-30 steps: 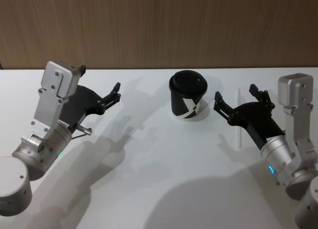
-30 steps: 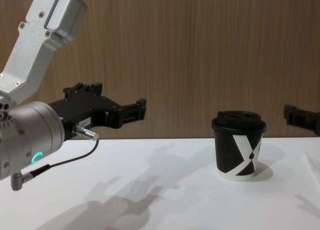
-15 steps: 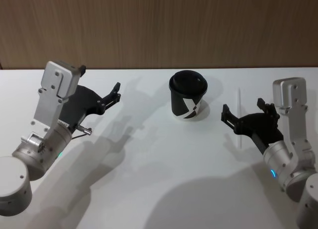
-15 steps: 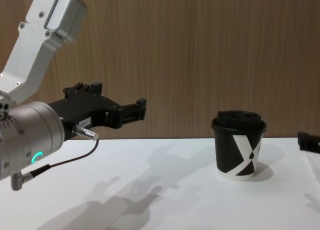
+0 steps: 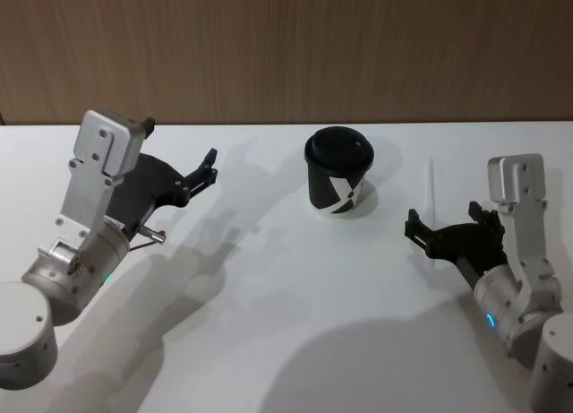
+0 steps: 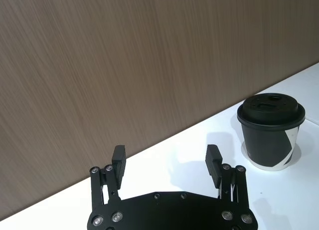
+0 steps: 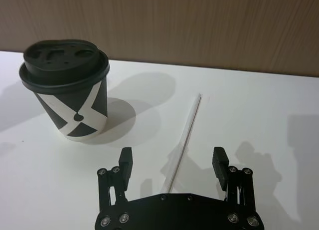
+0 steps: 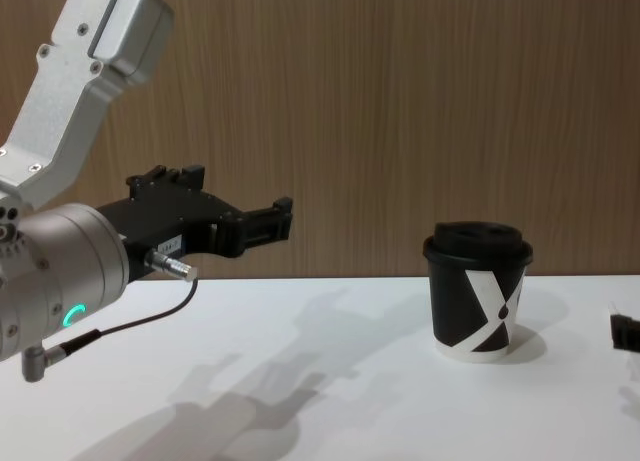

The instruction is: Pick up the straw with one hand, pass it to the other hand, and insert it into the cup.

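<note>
A: What was nearest the robot?

B: The right gripper (image 5: 443, 219), low over the white table (image 5: 269, 296) on the right side. Its two fingers (image 7: 125, 156) stood wide apart and held nothing.

A: And the straw?

B: The straw (image 7: 186, 137) lay flat on the table. In the right wrist view its near end ran in between those spread fingers, and the rest pointed straight away from the gripper. The head view showed the same thing, with the straw (image 5: 430, 187) stretching out beyond the fingertips, to the right of the cup. I could not tell whether the fingers touched it. They looked to be just above it, casting shadows on the table on either side.

A: Where was the cup?

B: Farther out, near the middle of the table. The cup (image 5: 338, 176) stood upright with its black lid (image 7: 64, 53) on and the white X facing the robot. It was near the straw but clear of it.

A: What about the other arm?

B: The left gripper (image 5: 208, 166) hung above the table well to the left of the cup, pointing toward the wall. Its fingers (image 6: 118, 155) were spread too, and empty.

A: And behind all that?

B: A brown wood-grain wall (image 5: 286, 46) along the table's far edge.
</note>
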`<state>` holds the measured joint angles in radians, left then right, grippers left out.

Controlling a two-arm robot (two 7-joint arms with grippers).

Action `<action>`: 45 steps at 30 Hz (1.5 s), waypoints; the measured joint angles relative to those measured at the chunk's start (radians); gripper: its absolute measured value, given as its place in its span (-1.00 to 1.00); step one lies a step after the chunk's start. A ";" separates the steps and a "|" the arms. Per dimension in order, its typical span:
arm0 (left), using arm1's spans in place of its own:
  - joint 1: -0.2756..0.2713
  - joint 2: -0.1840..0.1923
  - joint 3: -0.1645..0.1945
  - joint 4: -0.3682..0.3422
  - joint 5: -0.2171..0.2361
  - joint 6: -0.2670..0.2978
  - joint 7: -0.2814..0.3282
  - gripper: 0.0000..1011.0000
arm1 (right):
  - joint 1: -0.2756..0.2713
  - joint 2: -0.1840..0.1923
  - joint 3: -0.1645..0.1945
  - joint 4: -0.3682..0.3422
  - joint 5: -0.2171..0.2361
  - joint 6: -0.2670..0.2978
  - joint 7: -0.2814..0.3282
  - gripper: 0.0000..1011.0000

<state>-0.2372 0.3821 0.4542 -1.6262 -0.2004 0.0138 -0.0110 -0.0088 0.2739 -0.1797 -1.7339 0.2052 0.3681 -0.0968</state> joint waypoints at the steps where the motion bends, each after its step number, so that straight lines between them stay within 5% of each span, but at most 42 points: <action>1: 0.000 0.000 0.000 0.000 0.000 0.000 0.000 0.98 | 0.001 -0.001 0.000 0.002 0.000 0.003 0.000 0.98; 22: 0.000 0.000 0.000 0.000 0.000 0.000 0.000 0.98 | 0.025 -0.013 -0.003 0.047 -0.014 0.067 0.018 0.98; 45: 0.000 0.000 0.000 0.000 0.000 0.000 0.000 0.98 | 0.045 -0.062 0.017 0.096 -0.003 0.064 0.021 0.98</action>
<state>-0.2372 0.3821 0.4542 -1.6262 -0.2004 0.0138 -0.0110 0.0359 0.2122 -0.1630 -1.6381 0.2020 0.4316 -0.0757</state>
